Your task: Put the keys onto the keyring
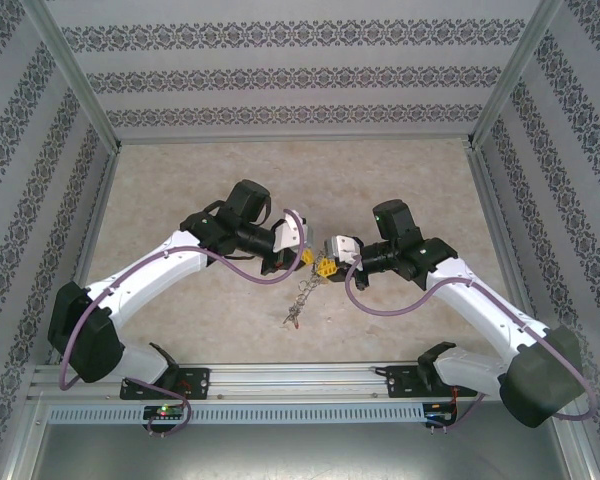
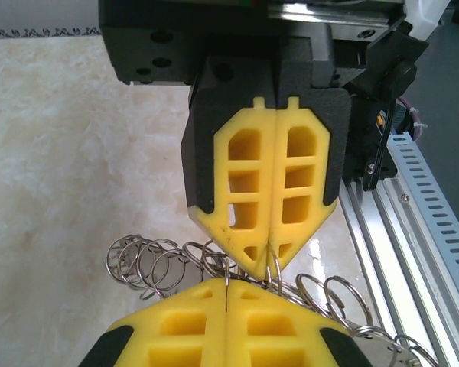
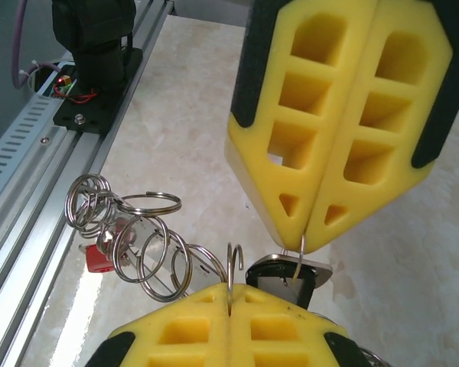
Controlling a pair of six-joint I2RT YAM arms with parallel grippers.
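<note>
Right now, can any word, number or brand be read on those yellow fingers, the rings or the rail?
None can be read: the yellow foam fingers, the linked silver metal keyring, the small red plastic key tag and the slotted grey rail show no legible writing.
</note>
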